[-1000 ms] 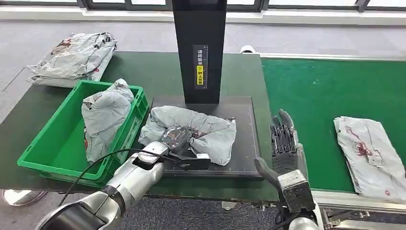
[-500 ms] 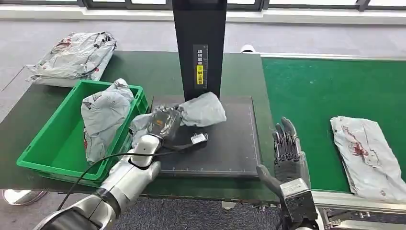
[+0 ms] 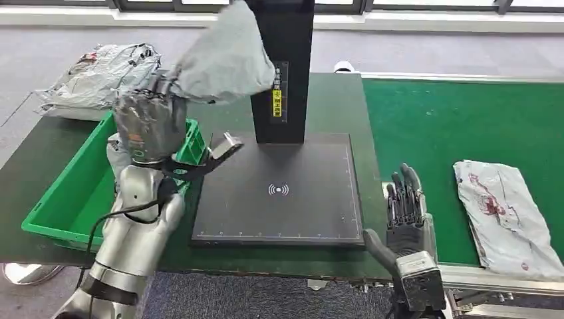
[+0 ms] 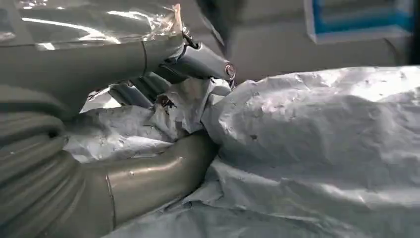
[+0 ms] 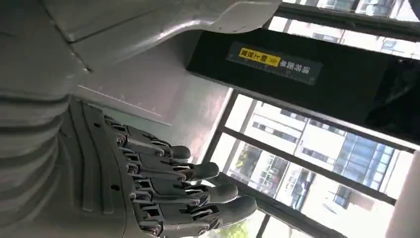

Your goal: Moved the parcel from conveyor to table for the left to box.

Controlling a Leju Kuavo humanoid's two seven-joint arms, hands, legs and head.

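Observation:
My left hand (image 3: 149, 125) is raised above the green box (image 3: 63, 199) and grips a grey crumpled parcel (image 3: 223, 63), which hangs in the air in front of the black post. In the left wrist view the thumb and fingers (image 4: 198, 59) clamp the grey parcel (image 4: 317, 148). My right hand (image 3: 404, 209) stands open at the table's front edge, between the black scale pad (image 3: 279, 193) and the green conveyor (image 3: 452, 119); its straight fingers (image 5: 173, 183) hold nothing. Another grey parcel (image 3: 502, 212) lies on the conveyor at the right.
A black post (image 3: 282, 73) with a yellow label rises behind the scale pad. A pile of grey parcels (image 3: 100, 80) lies at the table's far left corner. The dark green table (image 3: 213, 100) carries the box and the pad.
My left hand has lifted the grey parcel off the scale pad, up and to the left, over the green box. The parcel on the conveyor has shifted slightly left.

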